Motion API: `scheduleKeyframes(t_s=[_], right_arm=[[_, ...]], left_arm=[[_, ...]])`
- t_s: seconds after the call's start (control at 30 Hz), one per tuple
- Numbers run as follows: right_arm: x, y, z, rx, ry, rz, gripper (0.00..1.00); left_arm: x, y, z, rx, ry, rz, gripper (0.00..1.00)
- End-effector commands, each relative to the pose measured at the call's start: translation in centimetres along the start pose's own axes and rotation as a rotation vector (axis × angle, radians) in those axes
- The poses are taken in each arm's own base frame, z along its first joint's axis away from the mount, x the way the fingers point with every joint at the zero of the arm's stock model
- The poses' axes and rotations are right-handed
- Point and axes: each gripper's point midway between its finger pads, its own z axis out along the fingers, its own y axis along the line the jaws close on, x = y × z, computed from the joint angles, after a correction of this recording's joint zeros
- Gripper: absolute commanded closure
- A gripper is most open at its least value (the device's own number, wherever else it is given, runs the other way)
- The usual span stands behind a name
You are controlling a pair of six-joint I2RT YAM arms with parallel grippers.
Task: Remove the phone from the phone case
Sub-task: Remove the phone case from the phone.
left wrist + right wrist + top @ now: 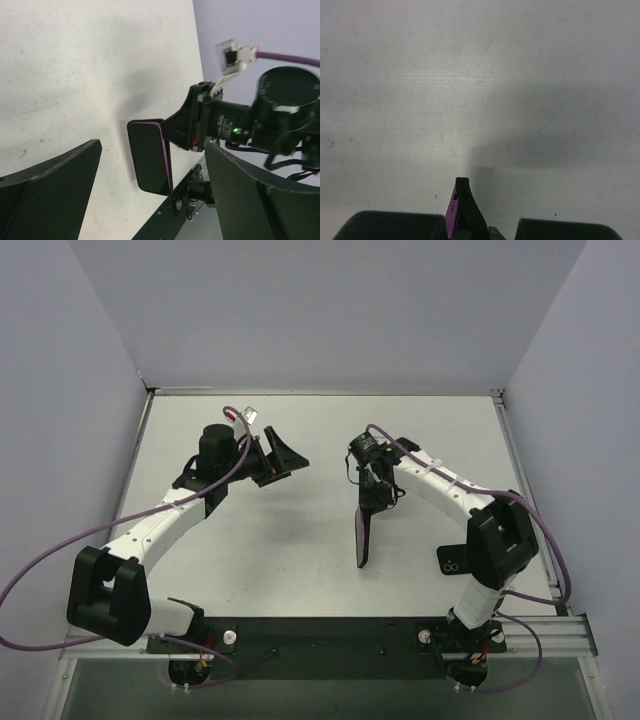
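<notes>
The phone [364,536] sits in its purple-edged case [167,160]. The right gripper [373,502] pinches the pair at one end and holds it edge-on over the table [270,565]. The long axis hangs from the fingers, free end toward the arm bases. The left gripper [282,462], spread and holding nothing, hovers apart to the left.

Black phone [364,538] in purple case [166,160], upright on end, top gripped by right end effector [372,496]
</notes>
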Motion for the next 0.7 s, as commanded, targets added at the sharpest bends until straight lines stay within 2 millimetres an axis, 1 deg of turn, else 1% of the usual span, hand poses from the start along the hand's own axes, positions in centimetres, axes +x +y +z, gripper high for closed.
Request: scheduleKeyframes(t_s=[0.0, 0.03, 0.07, 0.13, 0.17, 0.2, 0.23, 0.27, 0.3, 0.37, 0.5, 0.53, 0.67], right_arm=[[4.4, -1.7, 1.9, 0.121, 0.108, -0.074, 0.98], [4.8, -1.6, 2.4, 0.119, 0.114, -0.072, 0.93], [6.1, -2.0, 3.1, 0.132, 0.145, -0.068, 0.91], [7.4, -1.9, 3.8, 0.132, 0.167, -0.072, 0.89], [8.4, -2.4, 4.3, 0.147, 0.189, -0.061, 0.88], [9.0, -2.5, 4.5, 0.148, 0.201, -0.063, 0.88], [9.2, -2.5, 4.9, 0.148, 0.200, -0.058, 0.88], [9.9, -2.1, 5.0, 0.125, 0.221, -0.050, 0.88], [10.8, -2.5, 5.3, 0.132, 0.240, -0.043, 0.88], [11.6, -2.1, 5.7, 0.121, 0.254, -0.051, 0.88], [13.9, -2.0, 7.3, 0.132, 0.311, -0.064, 0.88], [14.6, -2.3, 7.6, 0.141, 0.330, -0.065, 0.88], [16.0, -2.8, 8.5, 0.154, 0.369, -0.066, 0.88]], left_arm=[[-0.8, 1.3, -2.1, -0.124, -0.063, 0.054, 0.04], [-0.9, 1.4, -2.4, -0.132, -0.066, 0.053, 0.04], [-0.8, 1.5, -2.5, -0.137, -0.065, 0.054, 0.04], [-0.8, 1.5, -2.7, -0.141, -0.067, 0.050, 0.03], [-0.7, 1.6, -2.6, -0.142, -0.064, 0.047, 0.03], [-0.6, 1.7, -2.6, -0.145, -0.062, 0.044, 0.03], [-0.5, 1.9, -2.6, -0.146, -0.059, 0.039, 0.03], [-0.3, 2.0, -2.5, -0.147, -0.052, 0.036, 0.04], [-0.3, 2.0, -2.5, -0.147, -0.052, 0.034, 0.03], [-0.2, 2.2, -2.4, -0.147, -0.048, 0.027, 0.04], [0.0, 2.3, -2.4, -0.149, -0.045, 0.021, 0.03], [0.0, 2.3, -2.4, -0.149, -0.045, 0.020, 0.03], [0.0, 2.3, -2.5, -0.154, -0.046, 0.020, 0.03]])
